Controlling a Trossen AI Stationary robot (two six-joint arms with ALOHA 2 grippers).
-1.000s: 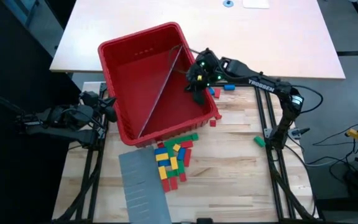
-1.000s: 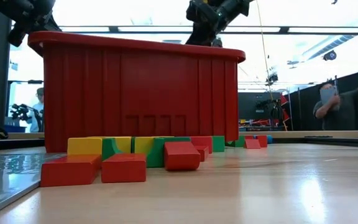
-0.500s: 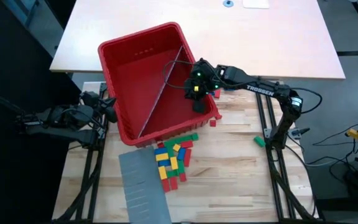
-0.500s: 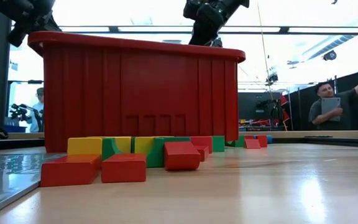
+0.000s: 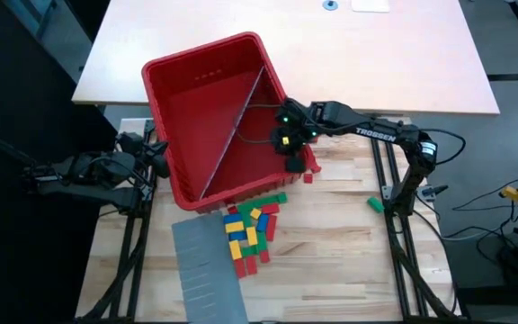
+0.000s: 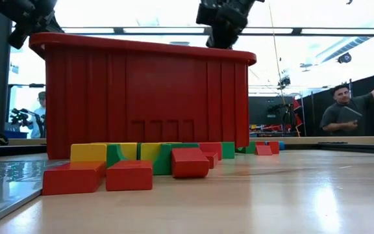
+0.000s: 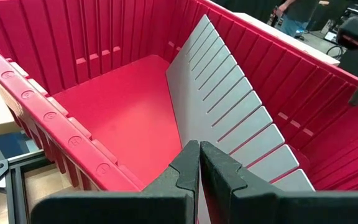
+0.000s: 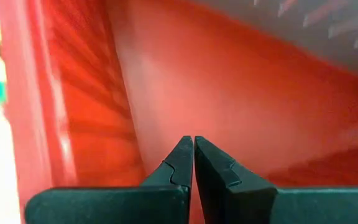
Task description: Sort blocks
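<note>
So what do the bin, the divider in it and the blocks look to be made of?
Bin: moulded plastic by its look, glossy red, with ribbed walls. Divider: probably matt grey plastic, a thin sheet cut with even slots. Blocks: solid painted pieces with a satin sheen and crisp edges, wood or plastic; the look leaves that open.

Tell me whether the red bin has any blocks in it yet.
None visible. In the high view the red bin shows bare floor either side of its grey divider; the blocks lie on the table outside it.
</note>
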